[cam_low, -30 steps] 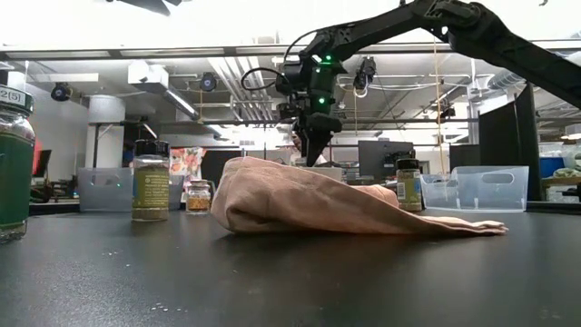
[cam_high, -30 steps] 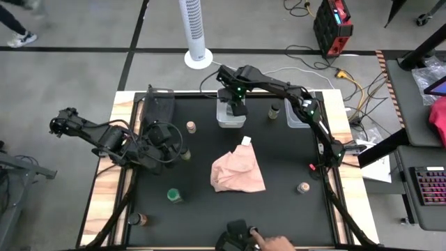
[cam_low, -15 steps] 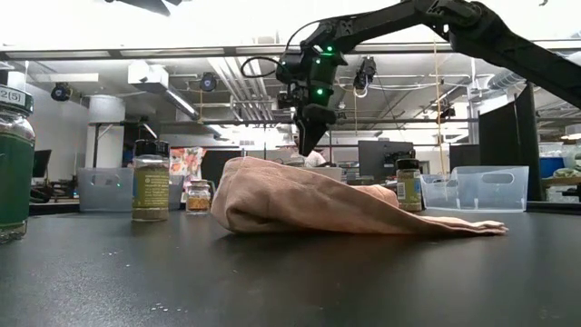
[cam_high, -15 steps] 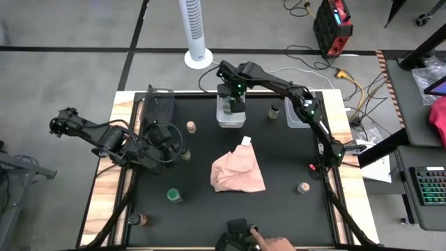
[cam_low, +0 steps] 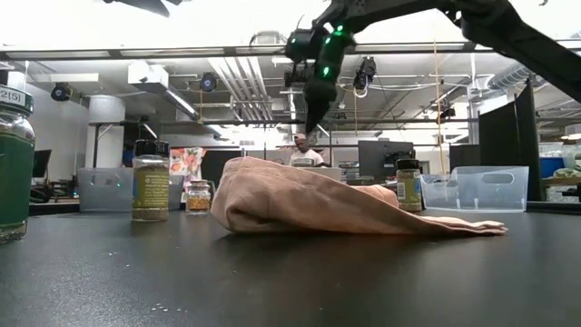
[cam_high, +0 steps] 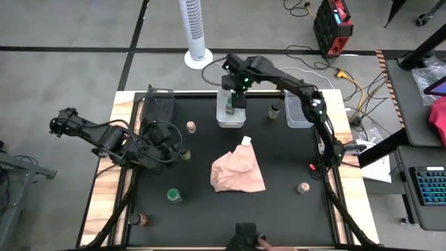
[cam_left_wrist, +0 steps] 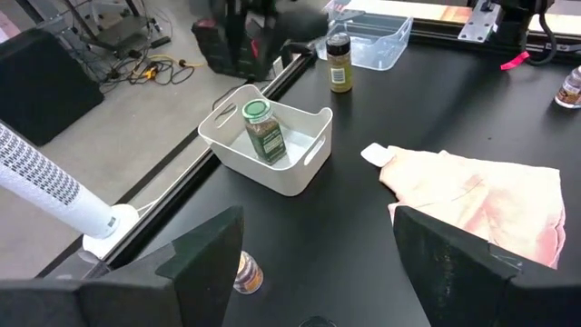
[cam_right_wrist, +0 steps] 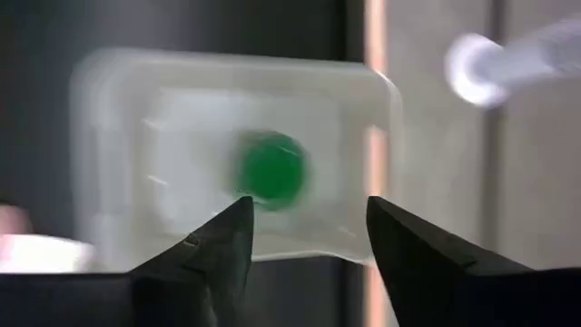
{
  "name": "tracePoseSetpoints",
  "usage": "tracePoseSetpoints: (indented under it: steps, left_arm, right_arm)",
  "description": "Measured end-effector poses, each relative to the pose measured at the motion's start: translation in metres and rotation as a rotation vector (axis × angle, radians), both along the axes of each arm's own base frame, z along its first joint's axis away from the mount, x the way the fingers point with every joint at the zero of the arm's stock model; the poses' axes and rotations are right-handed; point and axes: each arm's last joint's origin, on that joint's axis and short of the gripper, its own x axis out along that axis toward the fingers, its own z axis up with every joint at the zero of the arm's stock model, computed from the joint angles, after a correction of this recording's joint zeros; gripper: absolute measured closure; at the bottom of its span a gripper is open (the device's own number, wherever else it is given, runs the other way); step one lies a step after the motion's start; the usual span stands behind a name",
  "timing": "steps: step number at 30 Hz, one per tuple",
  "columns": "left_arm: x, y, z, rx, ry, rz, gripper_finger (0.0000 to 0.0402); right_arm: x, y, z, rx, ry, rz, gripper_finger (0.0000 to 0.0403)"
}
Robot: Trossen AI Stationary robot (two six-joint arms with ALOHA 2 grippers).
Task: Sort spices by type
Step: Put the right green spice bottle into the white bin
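Right hand open above blurred green-lidded jar, bin

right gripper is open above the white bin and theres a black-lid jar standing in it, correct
Not quite: the jar in the white bin has a green lid, not black. The left wrist view shows it standing in the bin, and the right wrist view shows the green lid from above. The rest holds: the right gripper is open above that bin.
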Motion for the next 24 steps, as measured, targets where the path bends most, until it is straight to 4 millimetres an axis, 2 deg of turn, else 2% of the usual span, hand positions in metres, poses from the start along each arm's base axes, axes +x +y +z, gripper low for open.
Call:
tracePoseSetpoints:
  steps: [2, 4, 6, 11, 14, 19, 24]
  left_arm:
    - [0.000, 0.000, 0.000, 0.000, 0.000, 0.000, 0.0132]
    - [0.000, 0.000, 0.000, 0.000, 0.000, 0.000, 0.0132]
    - [0.000, 0.000, 0.000, 0.000, 0.000, -0.001, 0.0132]
    - [0.000, -0.001, -0.002, 0.003, 0.006, -0.008, 0.0132]
    - [0.000, -0.001, -0.004, 0.006, 0.015, -0.008, 0.0132]
    - [0.000, -0.002, -0.008, 0.011, 0.027, -0.008, 0.0132]
    - [0.000, -0.002, -0.010, 0.015, 0.033, -0.008, 0.0132]
  right_arm:
    - [-0.005, 0.003, 0.010, 0.120, -0.103, 0.050, 0.0231]
    - [-0.007, 0.006, 0.013, 0.168, -0.140, 0.076, 0.0262]
    - [-0.007, 0.009, 0.008, 0.181, -0.132, 0.082, 0.0298]
    - [0.000, 0.024, -0.021, 0.223, -0.080, 0.111, 0.0383]
    - [0.004, 0.033, -0.039, 0.212, -0.054, 0.080, 0.0390]
    - [0.009, 0.040, -0.062, -0.055, 0.061, -0.065, 0.0393]
    - [0.009, 0.045, -0.076, -0.078, 0.090, -0.072, 0.0393]
